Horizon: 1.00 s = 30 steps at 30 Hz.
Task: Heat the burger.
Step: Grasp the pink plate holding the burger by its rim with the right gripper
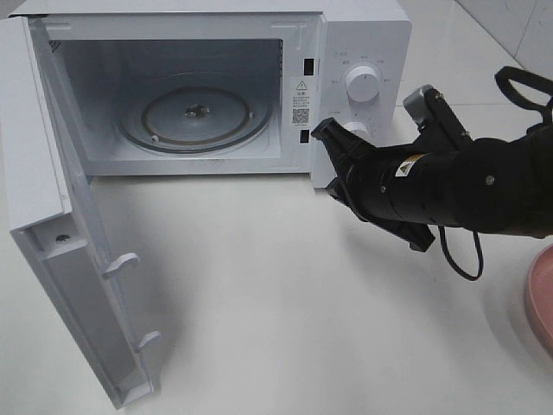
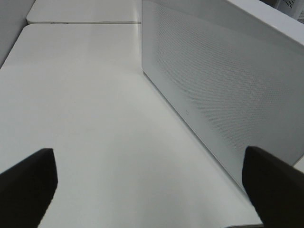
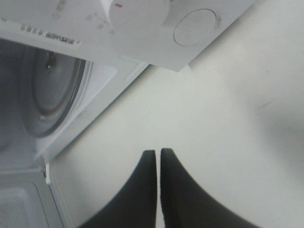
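The burger is out of view in every frame. The white microwave (image 1: 363, 35) stands with its door (image 1: 52, 225) swung wide open, and its glass turntable (image 1: 194, 112) is bare. My right gripper (image 1: 333, 134) hovers in front of the control panel, beside the lower knob (image 1: 356, 131), shut with nothing between its fingers (image 3: 158, 153). The right wrist view also shows a dial (image 3: 137, 12) and the turntable (image 3: 54, 90). My left gripper (image 2: 147, 152) is open over the table, next to the microwave's perforated open door (image 2: 223, 80). It does not show in the exterior high view.
A round pink plate (image 1: 540, 298) pokes in at the right edge of the table; what lies on it is cut off. The open door juts toward the front left. A black cable (image 1: 458, 255) hangs under the right arm.
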Each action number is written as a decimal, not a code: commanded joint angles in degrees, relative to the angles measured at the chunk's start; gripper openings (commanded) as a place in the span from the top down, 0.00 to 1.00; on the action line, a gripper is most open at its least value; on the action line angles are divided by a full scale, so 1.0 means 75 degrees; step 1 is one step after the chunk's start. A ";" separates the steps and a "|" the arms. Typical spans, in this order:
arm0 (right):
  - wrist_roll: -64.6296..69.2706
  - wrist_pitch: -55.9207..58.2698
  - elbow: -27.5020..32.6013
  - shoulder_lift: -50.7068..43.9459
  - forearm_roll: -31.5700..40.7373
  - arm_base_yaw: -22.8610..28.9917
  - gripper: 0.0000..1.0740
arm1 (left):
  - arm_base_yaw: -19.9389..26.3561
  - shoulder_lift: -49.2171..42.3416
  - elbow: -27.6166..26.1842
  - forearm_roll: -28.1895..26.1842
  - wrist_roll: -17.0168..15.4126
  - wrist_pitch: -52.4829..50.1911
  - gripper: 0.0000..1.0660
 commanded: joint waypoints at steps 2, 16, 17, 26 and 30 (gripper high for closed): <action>-0.0787 0.0672 0.0015 -0.0275 -0.0489 -0.0008 0.97 | 0.0000 -0.0115 0.0031 -0.0031 0.0000 -0.0122 0.08; -0.1299 0.3568 -0.0023 -0.0940 -0.3285 -0.0008 0.93 | 0.0000 -0.0115 0.0031 -0.0031 0.0000 -0.0122 0.08; -0.1299 0.4041 -0.0023 -0.1169 -0.3682 -0.0015 0.93 | 0.0000 -0.0115 0.0031 -0.0031 0.0000 -0.0122 0.08; -0.1299 0.5898 -0.0023 -0.2116 -0.4729 -0.0015 0.90 | 0.0000 -0.0115 0.0031 -0.0031 0.0000 -0.0122 0.08; -0.1299 0.6463 -0.0023 -0.2536 -0.4958 -0.0061 0.89 | 0.0000 -0.0115 0.0031 -0.0031 0.0000 -0.0122 0.08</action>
